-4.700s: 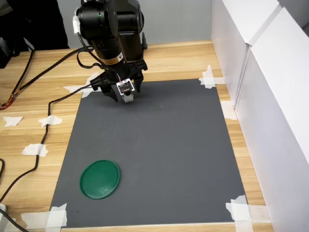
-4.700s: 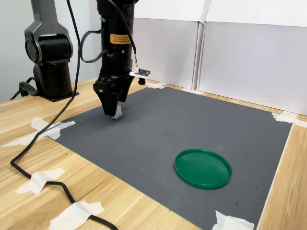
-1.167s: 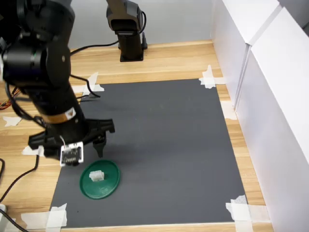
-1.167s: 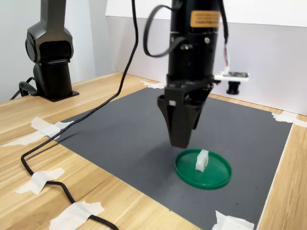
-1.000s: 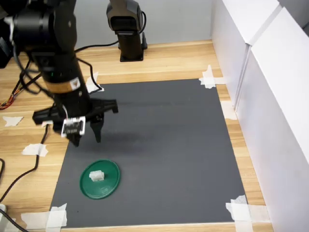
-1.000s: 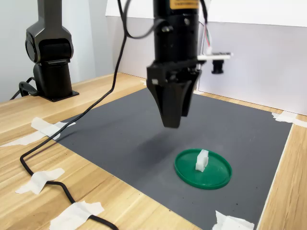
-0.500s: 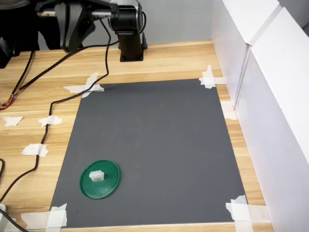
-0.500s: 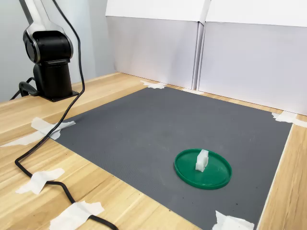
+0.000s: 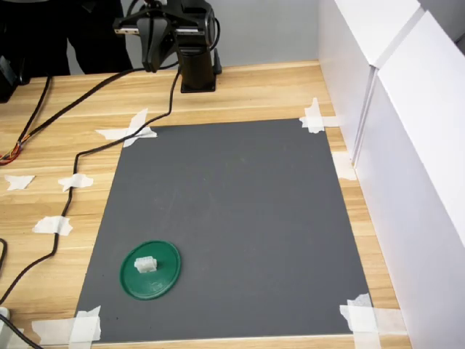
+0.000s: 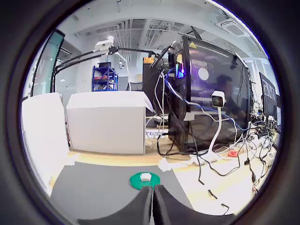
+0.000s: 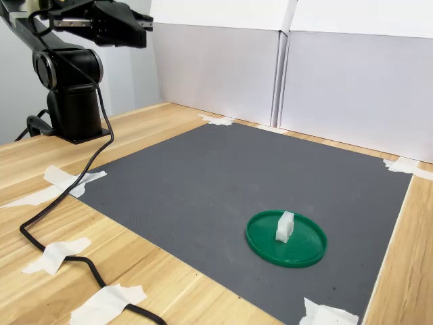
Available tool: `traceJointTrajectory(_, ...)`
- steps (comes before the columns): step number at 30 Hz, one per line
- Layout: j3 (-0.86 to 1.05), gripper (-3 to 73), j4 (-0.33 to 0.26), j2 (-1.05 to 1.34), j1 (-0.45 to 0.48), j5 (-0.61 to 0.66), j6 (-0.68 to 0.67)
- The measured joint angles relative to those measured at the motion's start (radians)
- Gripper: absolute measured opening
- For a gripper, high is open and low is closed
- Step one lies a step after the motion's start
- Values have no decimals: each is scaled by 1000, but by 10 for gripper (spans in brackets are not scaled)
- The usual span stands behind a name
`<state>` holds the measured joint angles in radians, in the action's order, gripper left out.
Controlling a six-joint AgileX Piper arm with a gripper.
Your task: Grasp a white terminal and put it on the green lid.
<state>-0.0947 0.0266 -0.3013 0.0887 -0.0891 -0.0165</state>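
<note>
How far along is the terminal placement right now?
Done: the white terminal sits on the green lid, free of any grip. In hand: nothing; the gripper is shut and empty, raised near the arm's base, far from the gray mat. Left: nothing visible.

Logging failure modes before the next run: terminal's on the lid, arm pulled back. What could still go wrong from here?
1. The white terminal lies flat on the green lid; a table bump could shift it, possibly off the disc.
2. The loose black cable trails beside the grey mat; arm motion might drag it toward the lid.
3. The pincer looks shut in the wrist view, so it must reopen before another pick.
</note>
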Motion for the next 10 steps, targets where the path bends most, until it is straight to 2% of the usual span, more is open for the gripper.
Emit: traceJointTrajectory(10, 7, -16, 2, 1, 0, 18, 1)
